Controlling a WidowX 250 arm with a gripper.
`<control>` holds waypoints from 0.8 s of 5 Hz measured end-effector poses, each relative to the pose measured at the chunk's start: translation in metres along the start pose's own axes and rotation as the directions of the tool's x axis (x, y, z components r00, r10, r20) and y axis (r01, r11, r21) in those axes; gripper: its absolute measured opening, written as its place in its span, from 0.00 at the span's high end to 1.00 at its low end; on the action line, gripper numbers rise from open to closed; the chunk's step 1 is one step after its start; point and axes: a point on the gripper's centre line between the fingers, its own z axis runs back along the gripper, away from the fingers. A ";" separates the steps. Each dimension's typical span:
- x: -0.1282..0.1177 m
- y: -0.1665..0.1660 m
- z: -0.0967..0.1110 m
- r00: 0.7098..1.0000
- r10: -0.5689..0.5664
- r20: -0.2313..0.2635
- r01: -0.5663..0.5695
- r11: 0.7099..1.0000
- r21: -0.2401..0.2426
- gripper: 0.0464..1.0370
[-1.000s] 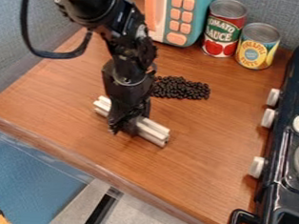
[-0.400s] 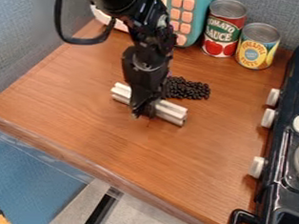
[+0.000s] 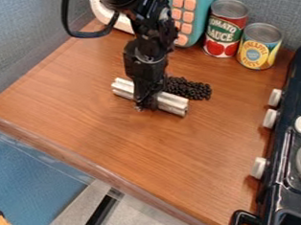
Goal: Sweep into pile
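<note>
Starting at the left, on the bench (image 3: 63, 102): 1 free end of a white bar (image 3: 169, 102), slanting from upper left to lower right in view. Next, at about the middle of the bar, the black gripper (image 3: 145, 103), with jaws closed on it and a length sticking out on either side. Held crosswise like a pusher, with a long face toward the back.

Just right of the jaws and a little farther back, dark beans (image 3: 190, 89), gathered in 1 low heap, wider than deep. Runs roughly parallel to the bar, with a gentler slant. Partly hidden at the left end by the gripper, and well past the bar's tip at the right end. Close behind the bar's right stretch; cannot tell if touching.

Looks nearly finished, judging by the tight heap. For any further push, probably needs a shift to the right first, to bring the 2 long axes abreast, then a short nudge back. Might otherwise roll beans around the bar's right tip and skew the heap.

Behind the beans and farther right, 2 cans, tomato (image 3: 226, 29) and pineapple (image 3: 259, 46), side by side. Last, at the right edge, the black stove (image 3: 278, 176), well apart from the heap.
</note>
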 end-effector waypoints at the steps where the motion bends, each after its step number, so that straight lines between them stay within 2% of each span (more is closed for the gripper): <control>1: 0.004 -0.006 -0.001 0.999 0.035 0.005 -0.035 0.999 -0.003 0.64; 2: 0.005 -0.004 0.000 0.998 0.063 -0.009 -0.063 0.998 0.004 0.64; 3: 0.008 0.011 0.008 0.996 0.089 -0.025 -0.088 0.995 0.053 0.64; 4: 0.005 0.015 0.037 0.992 0.092 -0.087 -0.090 0.995 0.031 0.64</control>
